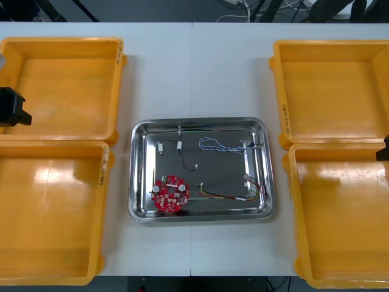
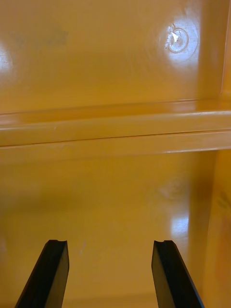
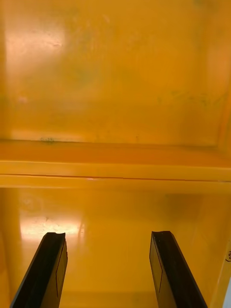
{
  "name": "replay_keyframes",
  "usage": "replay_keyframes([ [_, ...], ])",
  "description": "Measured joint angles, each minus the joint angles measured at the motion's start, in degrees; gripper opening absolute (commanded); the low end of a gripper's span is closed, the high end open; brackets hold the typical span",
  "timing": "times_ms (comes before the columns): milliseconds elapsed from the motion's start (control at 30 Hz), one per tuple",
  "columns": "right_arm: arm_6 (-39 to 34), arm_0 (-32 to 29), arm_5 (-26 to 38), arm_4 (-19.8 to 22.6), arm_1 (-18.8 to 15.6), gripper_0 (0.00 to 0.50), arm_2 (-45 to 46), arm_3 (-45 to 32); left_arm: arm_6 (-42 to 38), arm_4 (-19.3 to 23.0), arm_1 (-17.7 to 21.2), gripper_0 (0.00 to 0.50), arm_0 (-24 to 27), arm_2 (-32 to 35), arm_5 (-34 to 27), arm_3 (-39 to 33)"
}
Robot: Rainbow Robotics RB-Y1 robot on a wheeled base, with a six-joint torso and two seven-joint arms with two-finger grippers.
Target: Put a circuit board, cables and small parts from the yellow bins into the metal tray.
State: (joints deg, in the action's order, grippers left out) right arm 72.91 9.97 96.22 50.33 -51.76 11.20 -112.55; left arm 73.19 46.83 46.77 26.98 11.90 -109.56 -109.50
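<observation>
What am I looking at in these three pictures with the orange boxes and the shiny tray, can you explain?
It is a two-armed robot sorting parts. The wide picture looks down from above at a table: four yellow bins, two each side, and a metal tray between. In it lie a round red circuit board, a blue and white cable, a red and yellow cable and a thin black cable with small white connectors. The upright pictures come from wrist cameras: the left gripper and right gripper hang open over the bins, holding nothing.
</observation>
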Motion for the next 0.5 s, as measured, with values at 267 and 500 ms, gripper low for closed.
replay_keyframes([
  [267,0.00,-0.01,0.04,-0.01,0.32,0.500,0.01,0.00,0.83,-0.78,0.00,0.500,-2.70,1.98,0.00,-1.47],
  [500,0.00,-0.01,0.05,-0.01,0.33,0.500,0.01,0.00,0.84,-0.79,0.00,0.500,-4.18,2.56,0.00,-2.64],
])
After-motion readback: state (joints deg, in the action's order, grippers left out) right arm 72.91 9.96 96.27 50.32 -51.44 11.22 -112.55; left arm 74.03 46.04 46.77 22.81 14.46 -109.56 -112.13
